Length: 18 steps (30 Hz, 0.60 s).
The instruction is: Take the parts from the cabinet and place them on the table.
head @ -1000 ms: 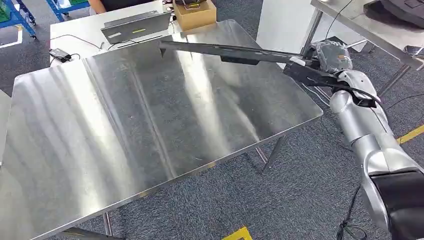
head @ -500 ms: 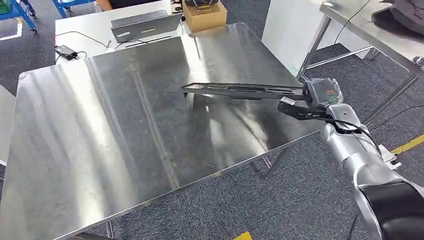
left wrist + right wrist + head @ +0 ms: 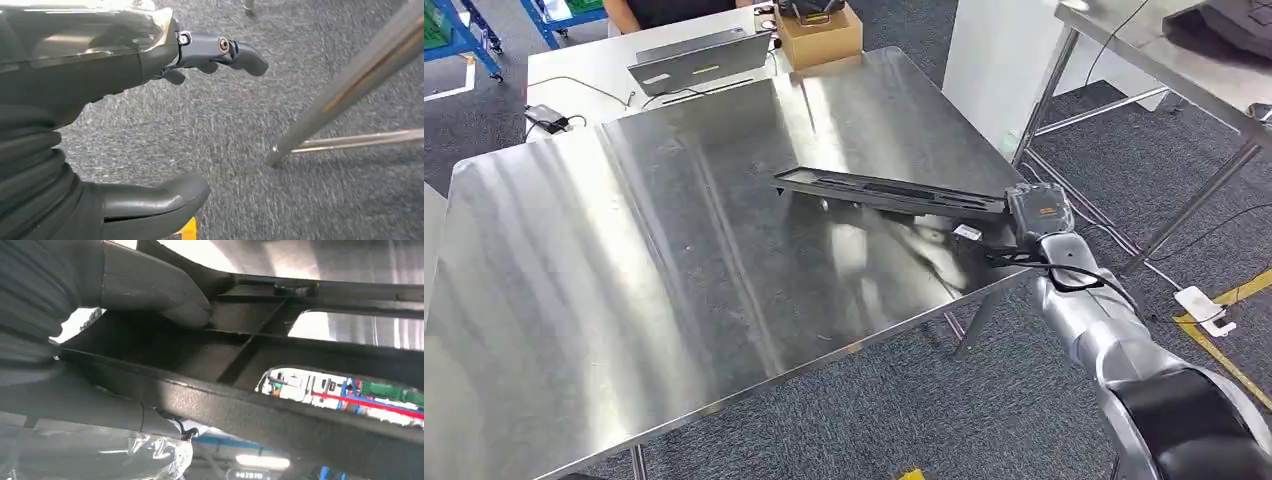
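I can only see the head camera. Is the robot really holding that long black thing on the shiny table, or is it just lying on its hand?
Observer: It is holding it. In the right wrist view the right hand has its thumb pressed onto the ribbed inside of the black part.
Operator: Where is the other hand?
Observer: The left wrist view shows the left hand over grey carpet, beside a metal table leg.
Operator: Has it got something too?
Observer: No, its fingers are apart from the thumb, with nothing between them.
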Tool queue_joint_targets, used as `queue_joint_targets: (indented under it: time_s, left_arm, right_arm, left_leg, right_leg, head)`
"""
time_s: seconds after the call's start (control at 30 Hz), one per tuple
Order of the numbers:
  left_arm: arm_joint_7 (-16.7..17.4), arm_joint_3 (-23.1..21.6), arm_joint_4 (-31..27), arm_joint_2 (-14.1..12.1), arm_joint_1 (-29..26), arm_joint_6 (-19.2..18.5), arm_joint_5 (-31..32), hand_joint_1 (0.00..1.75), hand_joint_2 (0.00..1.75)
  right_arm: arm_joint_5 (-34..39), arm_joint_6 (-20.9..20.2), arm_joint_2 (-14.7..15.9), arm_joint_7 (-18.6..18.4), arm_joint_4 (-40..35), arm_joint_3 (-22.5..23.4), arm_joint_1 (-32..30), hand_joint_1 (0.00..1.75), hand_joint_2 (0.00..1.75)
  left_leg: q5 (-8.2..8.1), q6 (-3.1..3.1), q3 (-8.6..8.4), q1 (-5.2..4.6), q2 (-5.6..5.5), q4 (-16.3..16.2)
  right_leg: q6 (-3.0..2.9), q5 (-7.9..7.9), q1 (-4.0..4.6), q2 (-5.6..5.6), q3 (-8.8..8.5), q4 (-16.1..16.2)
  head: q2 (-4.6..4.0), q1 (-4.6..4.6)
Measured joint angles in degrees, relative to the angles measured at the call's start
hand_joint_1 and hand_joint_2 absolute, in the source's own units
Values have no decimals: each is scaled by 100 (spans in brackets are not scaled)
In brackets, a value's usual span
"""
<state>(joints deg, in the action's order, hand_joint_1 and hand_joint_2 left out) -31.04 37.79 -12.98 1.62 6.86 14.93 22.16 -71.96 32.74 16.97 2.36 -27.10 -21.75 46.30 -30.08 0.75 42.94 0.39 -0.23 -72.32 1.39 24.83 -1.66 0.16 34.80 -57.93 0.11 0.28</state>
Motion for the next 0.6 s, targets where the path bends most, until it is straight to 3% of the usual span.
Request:
queue_joint_targets:
  time_s: [0.07, 0.1, 0.13, 0.17, 0.23, 0.27, 0.3, 0.37, 0.4, 0.43, 0.47, 0.5, 0.57, 0.6]
  left_arm:
    - [0, 0, -7, -20, 17, -79, 2, 0, 175]
    - [0, 0, -15, -42, 39, -107, 11, 0, 175]
    - [2, -2, -20, -39, 55, -161, 22, 0, 175]
    - [11, -2, -24, -55, 70, -216, 37, 0, 175]
    - [52, -2, -28, -77, 74, -303, 83, 0, 175]
    - [72, -2, -37, -79, 87, -312, 107, 0, 175]
    - [111, -2, -44, -57, 106, -310, 109, 0, 0]
    - [247, -2, -55, -50, 121, -301, 107, 0, 0]
    - [322, -2, -55, -48, 122, -293, 114, 0, 0]
    - [381, -2, -57, -48, 123, -286, 116, 0, 0]
    - [453, -2, -57, -46, 122, -284, 131, 0, 0]
    - [501, -2, -57, -44, 128, -286, 144, 0, 0]
    - [592, -2, -57, -35, 142, -308, 186, 0, 0]
    - [630, -2, -57, -39, 150, -345, 190, 0, 0]
  right_arm:
    - [-262, 94, -125, -162, 40, -42, 4, 175, 175]
    - [-398, 127, -202, -245, 53, -66, 5, 175, 175]
    - [-532, 149, -252, -321, 81, -98, 23, 175, 175]
    - [-634, 153, -298, -369, 103, -127, 20, 0, 0]
    - [-878, 162, -413, -474, 142, -179, -7, 0, 0]
    - [-988, 164, -447, -509, 144, -199, -16, 0, 0]
    - [-1077, 164, -481, -572, 162, -221, -16, 0, 0]
    - [-1276, 164, -530, -669, 195, -249, -11, 0, 0]
    - [-1366, 164, -563, -701, 217, -271, -27, 0, 0]
    - [-1387, 159, -587, -721, 232, -278, -49, 0, 0]
    - [-1398, 155, -622, -745, 245, -287, -71, 0, 0]
    - [-1407, 153, -648, -767, 252, -295, -75, 0, 0]
    - [-1413, 151, -683, -800, 252, -298, -50, 0, 0]
    - [-1422, 151, -694, -815, 254, -298, -41, 0, 0]
  left_leg:
    - [482, 89, -575, -11, 0, 1070]
    - [431, 137, -747, -34, 0, 1388]
    - [444, 144, -740, -65, 8, 1396]
    - [434, 159, -744, -84, 6, 1385]
    - [448, 218, -758, -102, 4, 1414]
    - [510, 259, -865, -70, 12, 1519]
    - [563, 299, -912, -52, 19, 1595]
    - [572, 329, -911, -50, 11, 1599]
    - [568, 333, -909, -53, 9, 1597]
    - [567, 331, -905, -53, 6, 1594]
    - [566, 330, -906, -54, 2, 1593]
    - [560, 321, -908, -54, -4, 1586]
    - [535, 285, -917, -46, -12, 1560]
    - [504, 239, -905, -60, -23, 1518]
  right_leg:
    - [2, 2, 7, 27, -22, 1]
    - [6, 1, 3, 30, -27, 5]
    - [23, 4, 53, 33, -11, 11]
    - [44, 5, 31, 32, -11, 14]
    - [115, -17, 22, 32, -48, 75]
    - [147, -10, 87, 34, -39, 88]
    - [130, 95, 58, 1, 39, -94]
    - [51, 475, 61, 2, 438, -919]
    - [43, 654, 58, 1, 706, -1436]
    - [64, 714, 62, 2, 843, -1703]
    - [112, 677, 56, 0, 889, -1756]
    - [174, 525, 51, -1, 753, -1472]
    - [272, 125, 30, -11, 231, -439]
    - [280, 9, 5, -30, -2, 16]
  head:
    - [0, 0]
    - [0, 4]
    - [0, 9]
    - [0, 0]
    - [0, 2]
    - [0, 9]
    - [0, 20]
    - [0, 26]
    - [0, 24]
    - [0, 24]
    - [0, 22]
    - [0, 24]
    - [0, 24]
    - [0, 26]
